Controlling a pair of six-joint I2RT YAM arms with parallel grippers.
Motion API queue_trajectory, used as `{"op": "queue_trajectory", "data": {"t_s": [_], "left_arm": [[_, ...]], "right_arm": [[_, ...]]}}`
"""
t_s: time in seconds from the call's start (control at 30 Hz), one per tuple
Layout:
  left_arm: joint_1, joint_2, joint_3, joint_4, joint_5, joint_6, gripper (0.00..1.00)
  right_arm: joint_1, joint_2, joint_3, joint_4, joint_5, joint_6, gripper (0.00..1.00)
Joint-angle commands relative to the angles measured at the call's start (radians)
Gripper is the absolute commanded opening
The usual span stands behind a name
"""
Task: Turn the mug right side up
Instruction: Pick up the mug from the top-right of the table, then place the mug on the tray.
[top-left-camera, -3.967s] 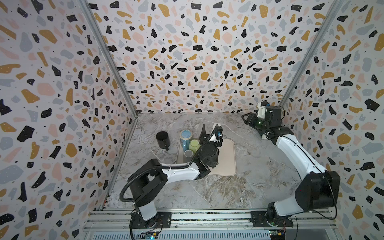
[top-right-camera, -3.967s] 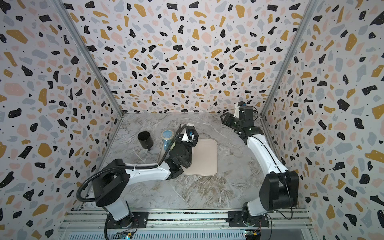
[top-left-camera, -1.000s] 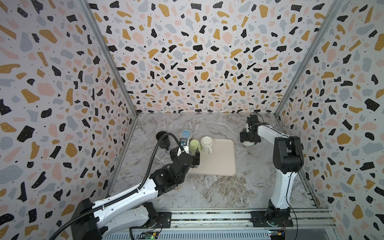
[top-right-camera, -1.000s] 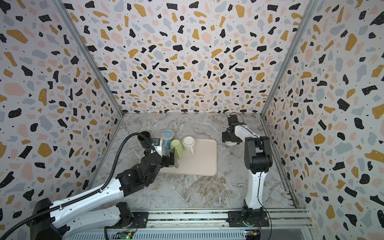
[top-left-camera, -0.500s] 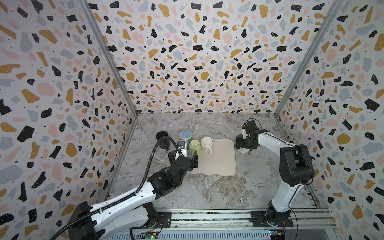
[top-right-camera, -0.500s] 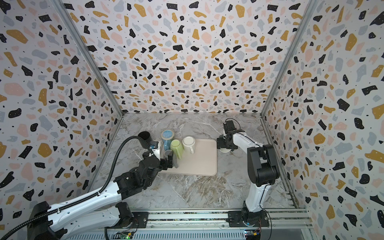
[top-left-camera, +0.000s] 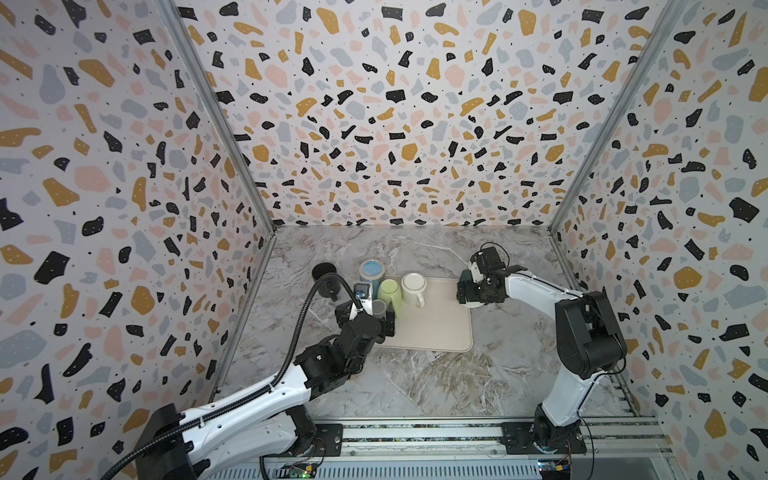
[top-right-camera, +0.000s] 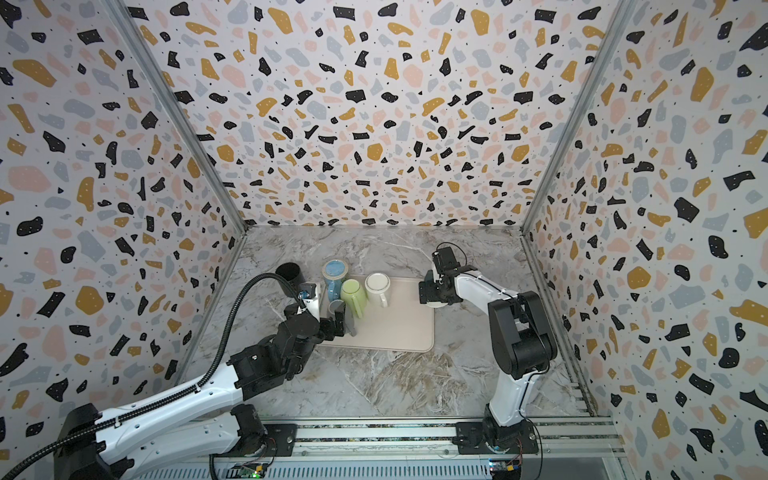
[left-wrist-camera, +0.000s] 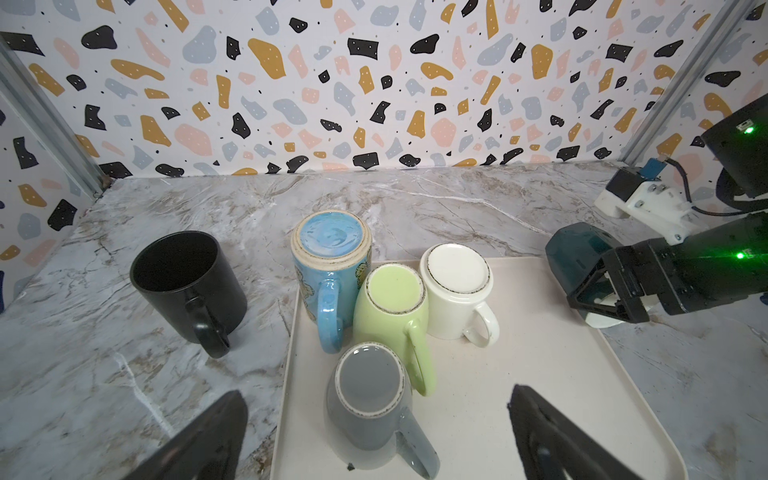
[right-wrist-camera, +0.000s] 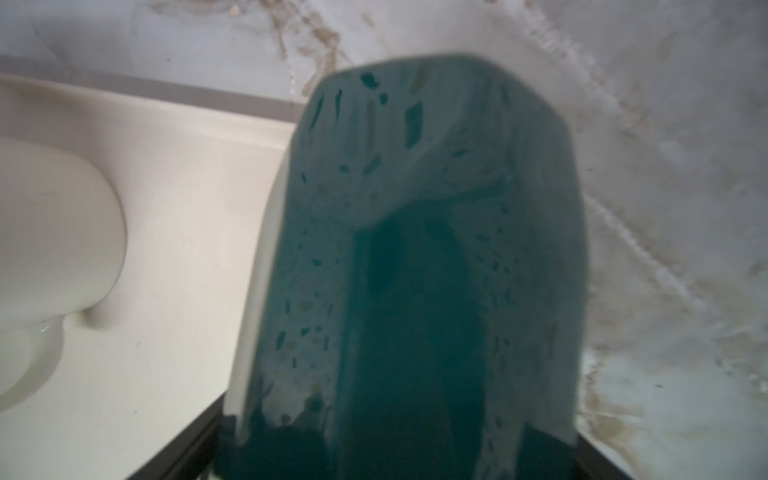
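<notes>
A dark teal mug (left-wrist-camera: 575, 259) sits between the jaws of my right gripper (top-left-camera: 467, 291) at the right edge of the beige tray (top-left-camera: 440, 332). It leans toward the tray with its closed end up and a white end (left-wrist-camera: 602, 322) low by the table. The teal mug (right-wrist-camera: 415, 199) fills the right wrist view, blurred. A grey mug (left-wrist-camera: 368, 399) stands upside down on the tray's front left. My left gripper (left-wrist-camera: 376, 432) is open, one finger on each side of the grey mug and clear of it. Both top views show this.
Behind the grey mug, the green mug (left-wrist-camera: 392, 303), the white mug (left-wrist-camera: 455, 291) and the blue mug (left-wrist-camera: 330, 266) stand upside down, close together. A black mug (left-wrist-camera: 187, 282) stands upright on the marble, left of the tray. Patterned walls enclose three sides.
My right gripper has swung left from the back right to the tray's right edge, with the teal mug in it. My left gripper has drawn back from the mug row to the grey mug.
</notes>
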Motion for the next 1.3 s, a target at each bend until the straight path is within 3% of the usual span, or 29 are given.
{"op": "queue_trajectory", "data": {"t_s": [0.0, 0.33, 0.63, 0.87, 1.0, 1.27], "left_arm": [[0.005, -0.007, -0.005, 0.023, -0.022, -0.004, 1.0], [0.005, -0.004, -0.015, 0.03, -0.029, -0.006, 1.0], [0.004, 0.0, -0.005, 0.031, -0.03, 0.0, 1.0], [0.004, 0.004, -0.007, 0.035, -0.026, 0.001, 1.0], [0.006, 0.016, -0.006, 0.038, -0.023, 0.002, 1.0], [0.007, 0.018, -0.013, 0.043, -0.031, 0.003, 1.0]], "right_arm": [[0.03, -0.045, -0.011, 0.027, -0.038, 0.004, 0.96], [0.075, -0.108, -0.057, 0.065, 0.033, -0.083, 0.99], [0.164, -0.156, -0.073, 0.052, 0.187, -0.201, 1.0], [0.186, -0.192, -0.133, 0.071, 0.229, -0.22, 0.98], [0.212, -0.178, -0.141, 0.084, 0.339, -0.225, 0.94], [0.256, -0.104, -0.121, 0.122, 0.491, -0.25, 0.77]]}}
